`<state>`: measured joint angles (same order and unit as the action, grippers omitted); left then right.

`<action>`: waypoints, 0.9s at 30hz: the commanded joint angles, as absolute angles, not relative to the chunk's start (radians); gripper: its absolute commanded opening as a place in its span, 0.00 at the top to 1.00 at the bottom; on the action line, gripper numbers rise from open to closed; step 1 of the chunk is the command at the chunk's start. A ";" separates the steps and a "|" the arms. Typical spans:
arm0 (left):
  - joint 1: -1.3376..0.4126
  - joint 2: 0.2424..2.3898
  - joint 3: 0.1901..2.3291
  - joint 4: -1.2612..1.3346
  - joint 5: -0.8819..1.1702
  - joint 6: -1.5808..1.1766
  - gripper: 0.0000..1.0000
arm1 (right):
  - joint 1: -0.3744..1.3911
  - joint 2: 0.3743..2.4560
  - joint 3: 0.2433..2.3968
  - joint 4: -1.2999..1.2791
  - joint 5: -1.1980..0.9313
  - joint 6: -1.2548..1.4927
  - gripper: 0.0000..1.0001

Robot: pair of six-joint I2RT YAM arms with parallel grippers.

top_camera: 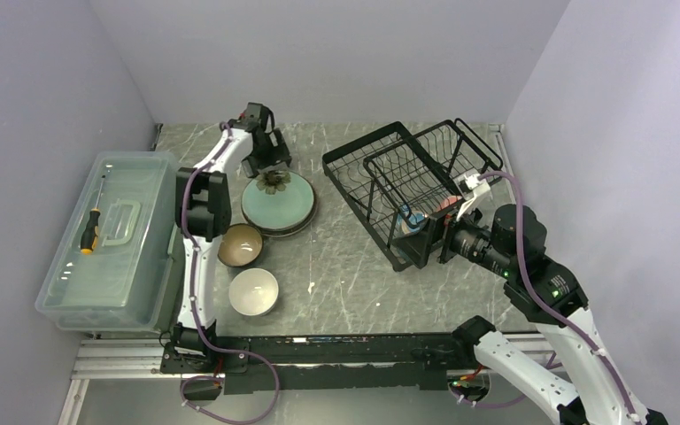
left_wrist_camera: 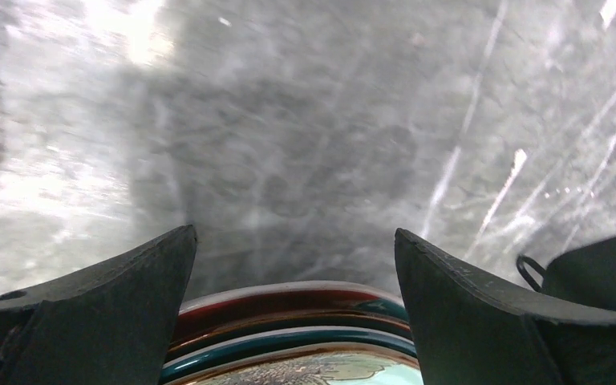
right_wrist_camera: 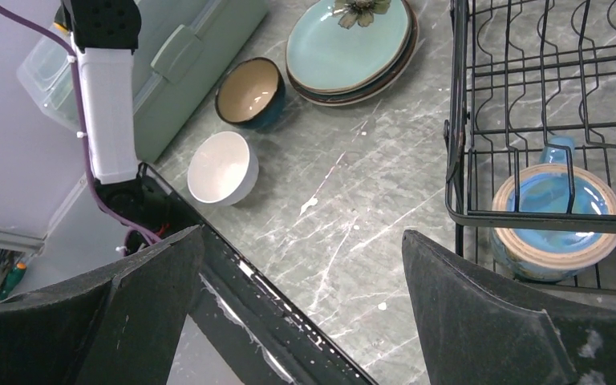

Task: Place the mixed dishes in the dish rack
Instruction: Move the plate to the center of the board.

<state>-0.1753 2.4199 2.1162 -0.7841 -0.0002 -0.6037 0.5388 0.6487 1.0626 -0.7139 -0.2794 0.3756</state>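
Note:
A stack of plates (top_camera: pixel 277 204) with a mint-green flowered plate on top lies left of centre. A brown bowl (top_camera: pixel 241 245) and a white bowl (top_camera: pixel 254 291) sit in front of it. My left gripper (top_camera: pixel 271 165) is open at the far rim of the stack. In the left wrist view the plate rims (left_wrist_camera: pixel 289 321) show between the spread fingers of my left gripper (left_wrist_camera: pixel 295 241). The black wire dish rack (top_camera: pixel 381 170) stands at right and holds a blue mug (top_camera: pixel 413 220) and a pink mug (top_camera: pixel 448 204). My right gripper (right_wrist_camera: pixel 303 237) is open and empty beside the rack (right_wrist_camera: pixel 455 120), near the blue mug (right_wrist_camera: pixel 553 212).
A clear plastic box (top_camera: pixel 111 257) with a screwdriver (top_camera: pixel 91 230) on its lid stands along the left edge. The right wrist view also shows the plates (right_wrist_camera: pixel 349 40), brown bowl (right_wrist_camera: pixel 250 91) and white bowl (right_wrist_camera: pixel 223 167). Grey walls close in on three sides.

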 commanded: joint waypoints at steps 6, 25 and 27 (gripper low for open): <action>-0.320 2.403 2.007 -0.896 0.151 -0.645 0.00 | 0.541 0.652 1.036 -0.672 -0.255 0.390 0.03; -0.581 2.251 1.710 -0.757 0.163 -0.691 0.01 | 0.542 0.663 0.985 -0.672 -0.232 0.405 0.03; -0.607 2.243 1.690 -0.743 0.173 -0.696 0.01 | 0.542 0.660 0.969 -0.669 -0.239 0.412 0.03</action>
<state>-0.5262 2.2280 1.7752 -0.6296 0.0586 -0.6209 0.5388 0.6659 0.9951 -0.7090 -0.2371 0.3866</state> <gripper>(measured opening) 0.995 0.970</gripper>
